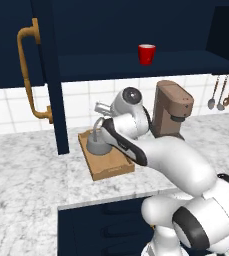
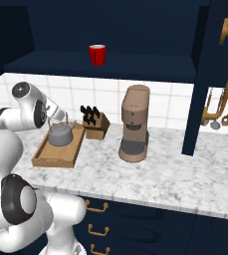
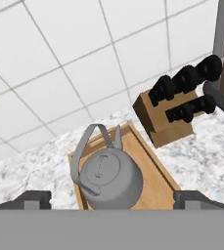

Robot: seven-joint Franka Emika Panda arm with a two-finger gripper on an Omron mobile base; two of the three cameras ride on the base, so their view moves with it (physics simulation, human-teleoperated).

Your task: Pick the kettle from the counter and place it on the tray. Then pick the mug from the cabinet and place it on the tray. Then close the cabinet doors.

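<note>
Kettle is sitting on the tray at lower centre of the hand view, its loop handle arching up. Gripper is hovering above it, fingers spread wide with nothing between them. Just right of the tray a knife block is standing on the counter; further right, mid-frame in the right base view, a brown coffee machine is rising. Mug is waiting on the cabinet shelf at upper left, with one cabinet door hanging open at right. No writing is legible.
</note>
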